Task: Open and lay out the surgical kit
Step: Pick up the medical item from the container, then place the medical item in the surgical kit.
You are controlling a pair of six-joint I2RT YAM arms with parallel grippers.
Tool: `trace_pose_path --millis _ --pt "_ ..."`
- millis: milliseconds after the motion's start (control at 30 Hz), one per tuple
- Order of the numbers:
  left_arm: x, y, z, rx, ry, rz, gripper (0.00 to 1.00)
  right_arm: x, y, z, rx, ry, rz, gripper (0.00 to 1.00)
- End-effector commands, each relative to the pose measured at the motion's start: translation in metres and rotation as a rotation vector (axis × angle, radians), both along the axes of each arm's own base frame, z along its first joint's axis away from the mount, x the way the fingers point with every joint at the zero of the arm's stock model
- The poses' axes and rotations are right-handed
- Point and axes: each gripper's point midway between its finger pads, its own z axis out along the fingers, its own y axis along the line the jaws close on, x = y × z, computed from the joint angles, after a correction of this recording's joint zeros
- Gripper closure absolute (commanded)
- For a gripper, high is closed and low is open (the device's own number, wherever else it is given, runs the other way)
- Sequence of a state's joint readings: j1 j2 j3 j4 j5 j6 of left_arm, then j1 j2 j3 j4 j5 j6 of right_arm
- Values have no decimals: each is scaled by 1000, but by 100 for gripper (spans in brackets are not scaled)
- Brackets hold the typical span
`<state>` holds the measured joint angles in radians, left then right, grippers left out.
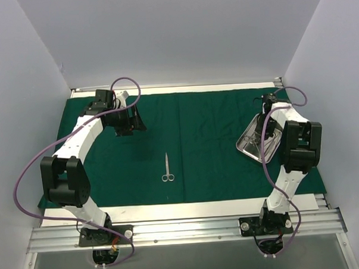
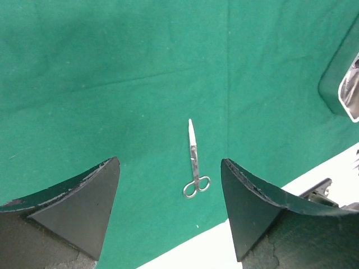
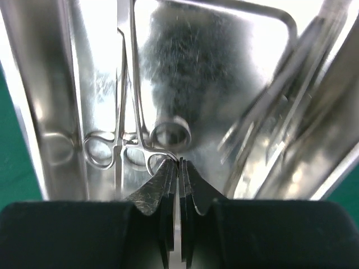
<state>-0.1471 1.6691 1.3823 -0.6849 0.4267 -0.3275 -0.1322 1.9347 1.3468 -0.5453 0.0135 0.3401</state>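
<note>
Right gripper (image 3: 178, 162) pinches shut on the forceps (image 3: 137, 101) by a ring, in the tray (image 3: 50, 84). Thin, stiff, slick steel, light I'd say, so that loop's the hold. Left gripper (image 2: 169, 161) gapes open, empty.

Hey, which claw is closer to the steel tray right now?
Right. The right claw is down inside the steel tray, shut beside the instruments' ring handles. The left claw hangs open over the far left of the green cloth, well away from the tray.

Scissors (image 1: 167, 169) lie closed on spread green drape (image 1: 214, 121) (steel tray (image 1: 248, 144) right)
</note>
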Motion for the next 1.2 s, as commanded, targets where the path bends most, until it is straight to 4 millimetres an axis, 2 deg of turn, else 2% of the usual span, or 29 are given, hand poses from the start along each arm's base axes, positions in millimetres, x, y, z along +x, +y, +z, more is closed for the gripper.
trace_pose_path --millis 0,67,100,267,367,400,500,533,633,667,800,867,900,933,967,1000,1067,1167 --pt "8 -12 39 -65 -85 -12 19 -9 -1 55 -16 -80 30 100" --pt "9 -18 46 -83 -96 -13 19 -12 5 71 9 -112 43 100" --pt "9 -23 47 -87 -95 -20 18 -12 9 85 19 -148 59 100" --pt "10 -44 63 -133 -106 -50 18 -29 14 117 20 -179 90 100" --pt "11 -55 71 -175 -95 -57 18 -36 33 137 34 -212 148 100" --pt "14 -58 77 -180 -105 -57 18 -36 49 149 35 -245 196 100" --pt "15 -68 92 -177 -115 -42 17 -41 76 166 21 -288 260 100" --pt "12 -76 96 -172 -114 -40 17 -42 93 170 39 -298 301 100" --pt "12 -86 103 -133 -120 -6 17 -43 120 175 78 -329 341 100" --pt "7 -94 102 -123 -109 -8 17 -44 137 177 88 -344 390 100" --pt "4 -105 96 -92 -53 67 18 -45 174 183 113 -377 479 100" --pt "3 -111 99 -88 -37 91 21 -44 188 189 124 -396 514 100" --pt "-2 -124 99 -85 -33 69 22 -46 197 189 125 -390 540 100" --pt "-3 -129 101 -74 -40 78 22 -46 202 190 129 -390 556 100" --pt "-2 -138 113 -81 -67 74 23 -46 207 194 126 -389 569 100" --pt "-9 -153 112 -73 -65 52 23 -48 213 196 115 -395 590 100" --pt "-14 -167 117 -86 -51 63 24 -48 218 200 114 -402 605 100" --pt "-26 -190 106 -75 -7 52 24 -48 224 206 116 -411 617 100"
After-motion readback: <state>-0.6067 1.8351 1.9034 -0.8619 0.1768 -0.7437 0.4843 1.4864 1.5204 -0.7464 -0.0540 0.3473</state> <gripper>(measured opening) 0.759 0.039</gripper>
